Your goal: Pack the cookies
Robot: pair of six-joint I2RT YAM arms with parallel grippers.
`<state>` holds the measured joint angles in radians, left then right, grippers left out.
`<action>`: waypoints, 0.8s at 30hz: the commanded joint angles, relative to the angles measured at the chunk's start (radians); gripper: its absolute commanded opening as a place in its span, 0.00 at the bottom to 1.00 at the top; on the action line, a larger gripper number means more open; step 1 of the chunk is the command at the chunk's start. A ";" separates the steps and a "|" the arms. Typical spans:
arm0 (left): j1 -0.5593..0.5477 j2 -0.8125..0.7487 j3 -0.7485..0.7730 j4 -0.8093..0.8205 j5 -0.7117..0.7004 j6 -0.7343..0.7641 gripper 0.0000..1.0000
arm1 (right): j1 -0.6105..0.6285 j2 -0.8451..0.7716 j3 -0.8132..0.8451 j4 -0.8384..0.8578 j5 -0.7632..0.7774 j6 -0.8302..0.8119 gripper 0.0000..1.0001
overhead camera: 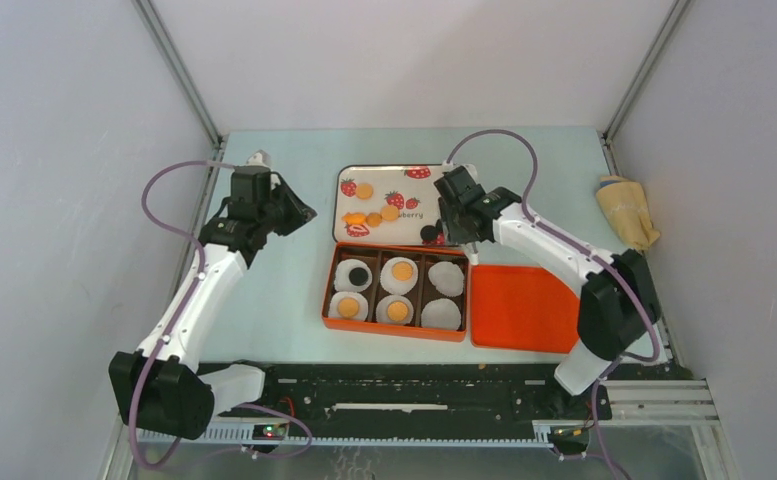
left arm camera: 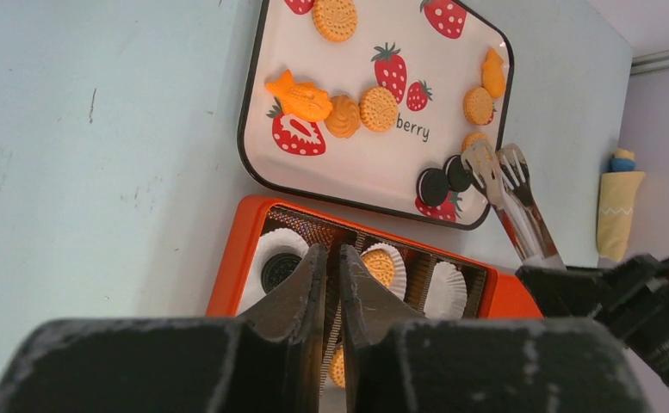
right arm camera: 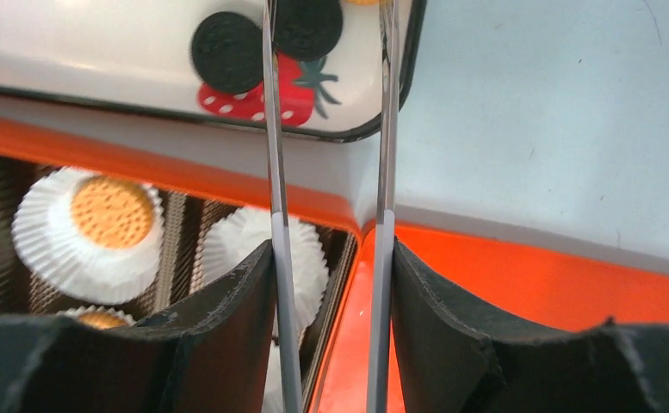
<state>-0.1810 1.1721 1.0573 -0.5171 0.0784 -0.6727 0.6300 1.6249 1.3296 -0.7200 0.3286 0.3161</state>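
Observation:
Golden cookies (overhead camera: 390, 212) and two black cookies (right arm camera: 227, 52) lie on the white strawberry tray (overhead camera: 389, 172). In front of it, the orange box (overhead camera: 326, 295) holds white paper cups; one has a black cookie (left arm camera: 277, 270) and three have golden ones (right arm camera: 111, 211). The two right-hand cups are bare. My right gripper (right arm camera: 332, 245) is shut on metal tongs (right arm camera: 275, 155). The tong arms straddle the right black cookie (right arm camera: 309, 26) at the tray's near right corner. My left gripper (left arm camera: 333, 251) hovers left of the tray, its jaws nearly together with nothing between them.
The orange lid (overhead camera: 519, 308) lies flat to the right of the box, touching it. A yellow cloth bundle (overhead camera: 626, 208) rests at the table's right edge. White walls and metal rails enclose the table on three sides.

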 commanded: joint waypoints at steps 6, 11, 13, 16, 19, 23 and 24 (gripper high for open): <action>-0.005 0.007 0.063 0.037 0.004 0.021 0.16 | -0.079 0.143 0.177 0.071 -0.006 -0.086 0.56; -0.005 0.012 0.063 0.034 -0.009 0.021 0.16 | -0.084 0.224 0.227 0.065 -0.005 -0.101 0.57; -0.005 0.018 0.064 0.034 -0.007 0.021 0.16 | -0.088 0.251 0.243 0.056 -0.008 -0.100 0.57; -0.005 0.022 0.064 0.032 -0.008 0.021 0.16 | -0.092 0.273 0.250 0.042 -0.007 -0.089 0.57; -0.005 0.027 0.066 0.032 -0.008 0.021 0.16 | -0.095 0.271 0.229 0.056 -0.007 -0.081 0.57; -0.005 0.035 0.066 0.037 0.000 0.019 0.16 | -0.097 0.270 0.220 0.069 0.011 -0.078 0.57; -0.005 0.036 0.066 0.038 0.001 0.019 0.16 | -0.099 0.271 0.222 0.065 0.015 -0.077 0.57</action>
<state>-0.1810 1.2030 1.0573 -0.5091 0.0803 -0.6724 0.5392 1.9163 1.5402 -0.6819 0.3130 0.2401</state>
